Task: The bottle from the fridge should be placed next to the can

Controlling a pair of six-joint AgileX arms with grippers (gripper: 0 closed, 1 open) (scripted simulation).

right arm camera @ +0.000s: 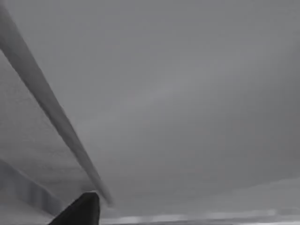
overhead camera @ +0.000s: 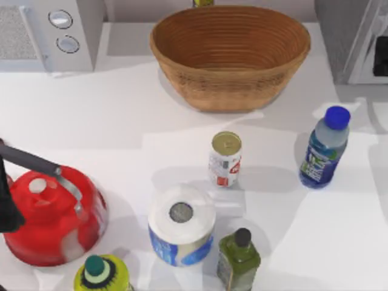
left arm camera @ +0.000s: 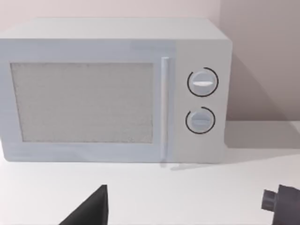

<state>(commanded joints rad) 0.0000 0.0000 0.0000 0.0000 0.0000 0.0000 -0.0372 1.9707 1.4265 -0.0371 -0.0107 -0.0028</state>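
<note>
At the worktop's (overhead camera: 121, 115) left edge the AgileX left arm sat parked beside the red kettle (overhead camera: 54, 215); whether its hand was open could not be told. The microwave (overhead camera: 51, 33) stood in the far left corner. The can (overhead camera: 225, 159) stood upright near the middle, behind the paper roll (overhead camera: 181, 225). The bottle (overhead camera: 325, 147) stood upright well to the can's right, free of any hand. The fridge (overhead camera: 339, 36) occupied the far right corner.

White table (overhead camera: 121, 115) carries basket (overhead camera: 230, 54), can (overhead camera: 225, 159), bottle (overhead camera: 325, 147), kettle (overhead camera: 54, 215).
</note>
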